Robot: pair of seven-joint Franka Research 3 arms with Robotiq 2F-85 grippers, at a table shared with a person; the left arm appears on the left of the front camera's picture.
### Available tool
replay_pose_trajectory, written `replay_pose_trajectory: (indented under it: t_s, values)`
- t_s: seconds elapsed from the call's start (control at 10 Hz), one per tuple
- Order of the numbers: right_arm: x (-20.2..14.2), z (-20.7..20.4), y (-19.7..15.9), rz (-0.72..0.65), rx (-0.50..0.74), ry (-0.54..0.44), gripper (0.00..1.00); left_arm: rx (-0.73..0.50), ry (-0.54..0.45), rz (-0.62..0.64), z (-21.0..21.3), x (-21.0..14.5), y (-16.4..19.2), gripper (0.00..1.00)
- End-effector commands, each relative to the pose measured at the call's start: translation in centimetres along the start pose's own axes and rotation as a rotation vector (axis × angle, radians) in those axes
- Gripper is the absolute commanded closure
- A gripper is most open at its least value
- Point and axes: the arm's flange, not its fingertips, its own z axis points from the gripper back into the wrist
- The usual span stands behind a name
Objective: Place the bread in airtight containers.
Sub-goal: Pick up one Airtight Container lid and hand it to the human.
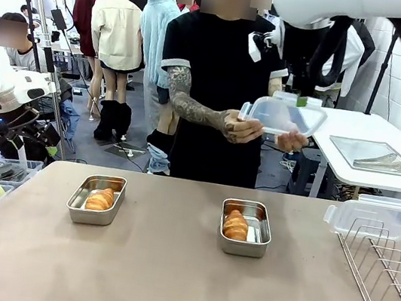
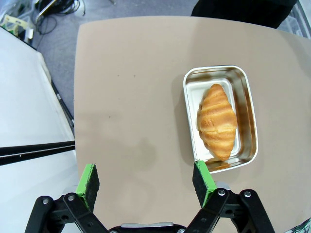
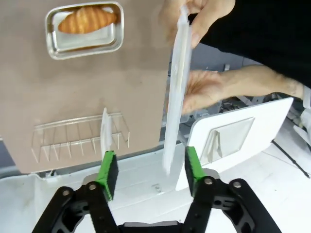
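1. Lid-fitting looked to me the step in hand: one croissant [image 1: 100,199] lay in the left tin [image 1: 73,204] and another croissant [image 1: 235,224] in the right tin [image 1: 264,235], both tins uncovered on the table [image 1: 165,275].
2. The person's hands [image 1: 243,129] held a clear lid [image 3: 176,87] edge-on, its lower end hanging between the fingers of the right gripper [image 3: 149,153]. The jaws stood apart and clamped nothing; the lid hung nearer one pad, touching neither as far as I could tell.
3. Done well, I judged, that lid should come down flat and square over a tin, corners matched, before any pressing; a tilted lid could catch the rim or squash the crust.
4. The left gripper [image 2: 145,167] hovered over the table, fingers spread wide and empty, the left tin just beside one fingertip.
5. A second lid [image 1: 373,215] rested against the wire rack [image 1: 387,275], well apart from both tins.
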Motion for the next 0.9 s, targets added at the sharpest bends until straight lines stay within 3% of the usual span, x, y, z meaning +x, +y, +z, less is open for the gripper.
replay_pose_trajectory:
  t_s: [0.0, 0.3, 0.6, 0.8]
  values:
    - [-4.7, 0.0, 2.8, 0.005, 0.043, -0.049, 0.0, -0.001, -0.013, 0.018, -0.1, 0.1, 0.1, 0.0]
    - [-10.8, -2.2, 3.7, -0.083, 0.188, -0.057, 0.0, -0.001, -0.013, 0.018, -0.1, 0.1, 0.1, 0.0]
    - [-15.7, -6.9, 3.0, -0.06, 0.262, -0.123, 0.0, -0.001, -0.013, 0.018, -0.1, 0.1, 0.1, 0.0]
    - [-18.2, -10.1, 3.3, -0.129, 0.34, -0.181, 0.0, -0.001, -0.013, 0.018, -0.1, 0.1, 0.1, 0.0]
